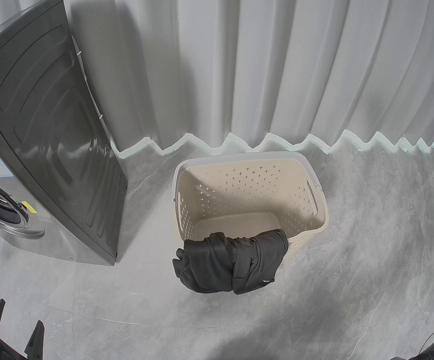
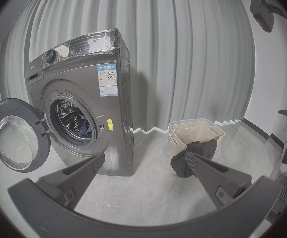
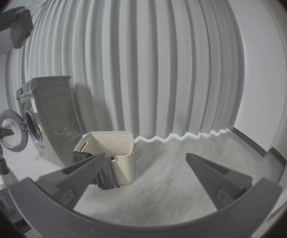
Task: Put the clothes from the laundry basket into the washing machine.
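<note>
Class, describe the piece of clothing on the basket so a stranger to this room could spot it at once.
Find the grey washing machine by the white curtain; beside it on the floor stands a cream perforated laundry basket. Over its near rim hangs a dark grey garment, the one dark, soft thing against pale plastic and floor.

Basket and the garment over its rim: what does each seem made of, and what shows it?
Cream perforated laundry basket: likely matte moulded plastic, given punched holes and rigid walls. Dark grey garment: soft fabric, folding limply.
</note>
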`<state>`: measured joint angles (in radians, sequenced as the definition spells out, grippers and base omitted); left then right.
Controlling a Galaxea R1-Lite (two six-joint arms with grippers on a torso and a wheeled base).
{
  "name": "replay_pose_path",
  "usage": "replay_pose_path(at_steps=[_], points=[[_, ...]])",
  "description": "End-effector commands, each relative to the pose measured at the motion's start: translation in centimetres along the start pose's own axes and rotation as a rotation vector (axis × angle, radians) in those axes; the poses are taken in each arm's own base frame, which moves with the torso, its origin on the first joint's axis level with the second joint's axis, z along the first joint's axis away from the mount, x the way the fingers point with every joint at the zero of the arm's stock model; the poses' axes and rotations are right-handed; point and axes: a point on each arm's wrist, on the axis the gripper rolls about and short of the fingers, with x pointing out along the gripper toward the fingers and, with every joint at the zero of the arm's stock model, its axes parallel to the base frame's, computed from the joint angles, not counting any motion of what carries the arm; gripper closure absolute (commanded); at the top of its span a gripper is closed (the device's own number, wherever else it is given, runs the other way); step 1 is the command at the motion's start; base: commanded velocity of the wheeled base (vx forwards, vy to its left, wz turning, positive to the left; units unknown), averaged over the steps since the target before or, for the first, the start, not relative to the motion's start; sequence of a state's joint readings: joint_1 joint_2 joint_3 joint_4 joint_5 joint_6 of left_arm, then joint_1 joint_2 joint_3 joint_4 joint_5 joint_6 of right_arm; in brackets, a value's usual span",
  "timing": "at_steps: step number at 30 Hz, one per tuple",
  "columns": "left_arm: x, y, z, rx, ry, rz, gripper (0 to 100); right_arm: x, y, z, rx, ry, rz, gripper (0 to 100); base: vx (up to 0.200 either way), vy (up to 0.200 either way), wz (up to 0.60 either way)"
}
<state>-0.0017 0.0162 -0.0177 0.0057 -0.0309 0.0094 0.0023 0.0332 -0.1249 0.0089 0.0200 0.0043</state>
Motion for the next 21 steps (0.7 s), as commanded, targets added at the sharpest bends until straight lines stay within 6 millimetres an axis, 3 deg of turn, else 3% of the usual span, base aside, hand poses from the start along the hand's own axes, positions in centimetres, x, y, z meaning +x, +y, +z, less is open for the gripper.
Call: replay_pose_path(at_steps=[1,7,13,21], points=[[0.0,0.0,-0.4,0.000,-0.001,0.000,0,2.3,0.1,-0.3,0.014,0.276,0.094,0,0.000,0.000,0.00],[0.0,0.0,-0.4,0.000,-0.001,0.000,0,6.3,0.5,-0.9,0.018,0.558,0.245,0,0.000,0.000,0.00],[0.0,0.0,-0.4,0.000,-0.001,0.000,0,10.3,1.1,-0.7,0.007,0.611,0.329,0,0.000,0.000,0.00],[0.0,0.0,-0.4,0.000,-0.001,0.000,0,13.3,2.9,-1.2,0.082,0.686,0.422,0,0.000,0.000,0.00]])
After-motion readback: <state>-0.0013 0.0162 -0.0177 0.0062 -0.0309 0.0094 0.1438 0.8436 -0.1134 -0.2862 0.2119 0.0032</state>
